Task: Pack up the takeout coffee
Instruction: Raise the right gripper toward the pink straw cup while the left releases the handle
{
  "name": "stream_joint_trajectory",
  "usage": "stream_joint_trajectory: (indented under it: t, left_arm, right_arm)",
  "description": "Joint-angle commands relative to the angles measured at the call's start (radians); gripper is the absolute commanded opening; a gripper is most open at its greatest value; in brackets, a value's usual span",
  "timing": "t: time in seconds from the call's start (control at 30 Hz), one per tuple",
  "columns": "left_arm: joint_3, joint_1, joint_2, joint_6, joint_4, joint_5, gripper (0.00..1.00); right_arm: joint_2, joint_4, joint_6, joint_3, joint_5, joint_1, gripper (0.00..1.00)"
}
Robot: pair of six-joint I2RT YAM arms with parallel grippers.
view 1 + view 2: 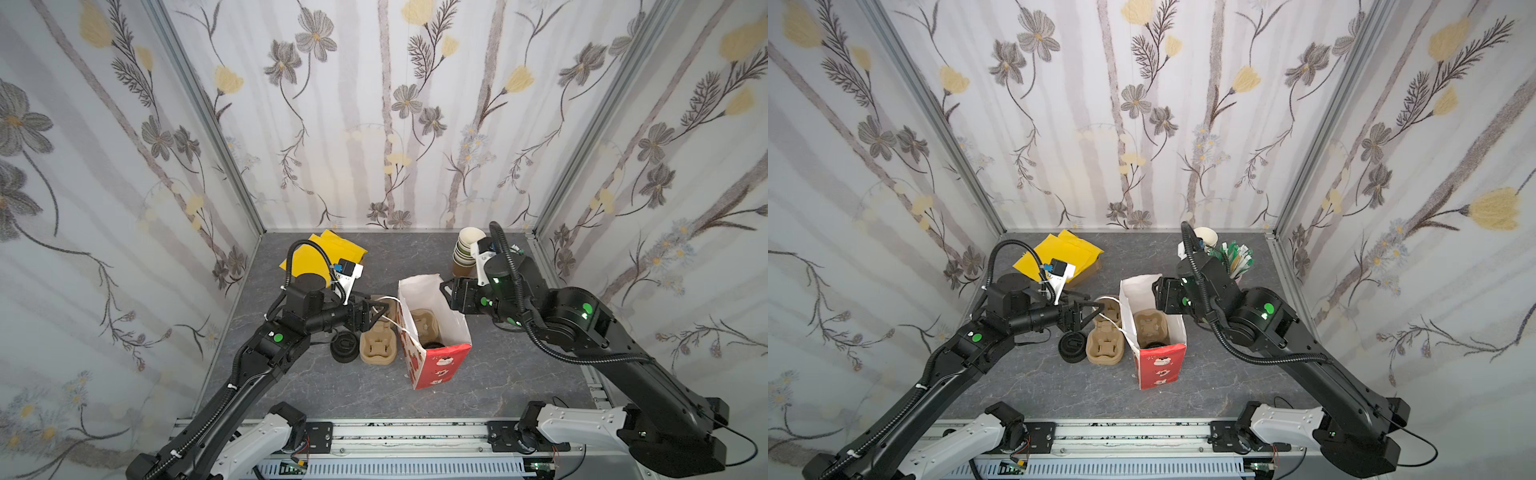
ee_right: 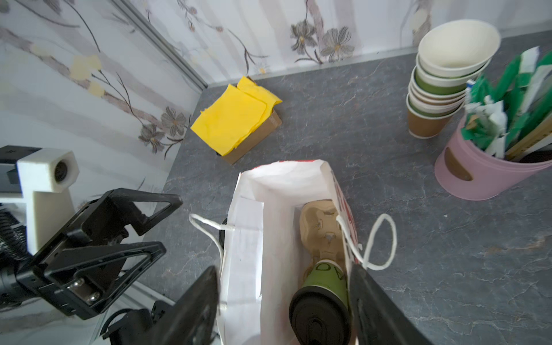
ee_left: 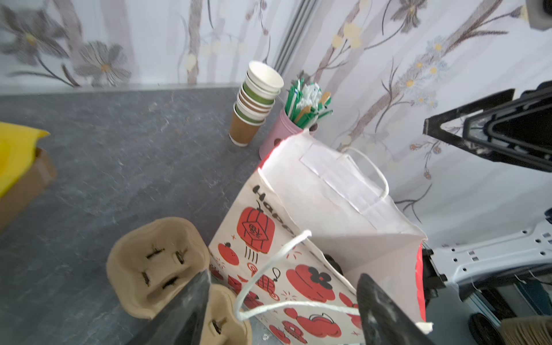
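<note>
Right hand hangs over the far-right rim of the paper bag, jaws spread wide, gripping nothing. Left hand sits just outside the bag's left wall, jaws also apart. In the left wrist view the white cord handle loops slack between its fingers, not pinched. Takeout coffee is inside the bag at the near end of its floor, black lid on; both top views show only the lid. Long axis is tipped well over, lid toward the near end. A cup carrier lies in the bag too, running toward the far end. The cup doesn't look seated in its near pocket, but I can't confirm that. Key relation: the coffee lies below the right hand and toward the near side, so the right hand is the nearer one, right over the bag mouth. The bag wall stands between the left hand and the cup. Judgement: the cup looks packed, and what's left is likely clearing both hands or taking up the handles. Risk: the left fingers could snag the cord and tip the bag, or the right hand could catch the rim. On the bench left of the bag sit spare carriers and a pile of black lids, not needed here.
</note>
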Motion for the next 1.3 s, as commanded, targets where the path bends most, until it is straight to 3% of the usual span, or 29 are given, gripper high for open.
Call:
stream_joint_trajectory:
  t: [0.0,0.07,0.17,0.43,0.63,0.87,1.1,1.27]
  left_arm:
    - [0.046,0.001,-0.017,0.017,0.029,-0.266,0.82]
    - [0.070,0.001,-0.007,-0.011,0.037,-0.408,0.83]
    - [0.078,0.001,0.016,-0.064,0.071,-0.502,0.83]
    - [0.066,0.002,0.071,-0.125,0.143,-0.493,0.82]
    - [0.065,0.001,0.087,-0.128,0.157,-0.494,0.82]
    - [0.054,0.001,0.081,-0.132,0.167,-0.493,0.82]
    - [0.044,0.001,0.072,-0.142,0.174,-0.501,0.82]
    - [0.040,0.001,0.072,-0.130,0.180,-0.504,0.82]
  right_arm:
    - [-0.029,-0.054,0.018,0.001,0.151,-0.058,0.70]
    - [-0.025,-0.104,0.035,-0.002,0.155,-0.146,0.68]
    - [0.022,-0.179,0.044,-0.002,0.129,-0.267,0.61]
    - [0.154,-0.102,-0.043,-0.010,0.077,-0.525,0.47]
    - [0.262,0.075,-0.105,-0.003,-0.056,-0.688,0.54]
    - [0.432,0.132,-0.165,0.048,-0.155,-0.753,0.51]
    - [0.501,0.119,-0.159,0.051,-0.077,-0.762,0.50]
    - [0.535,0.144,-0.169,0.044,-0.082,-0.765,0.47]
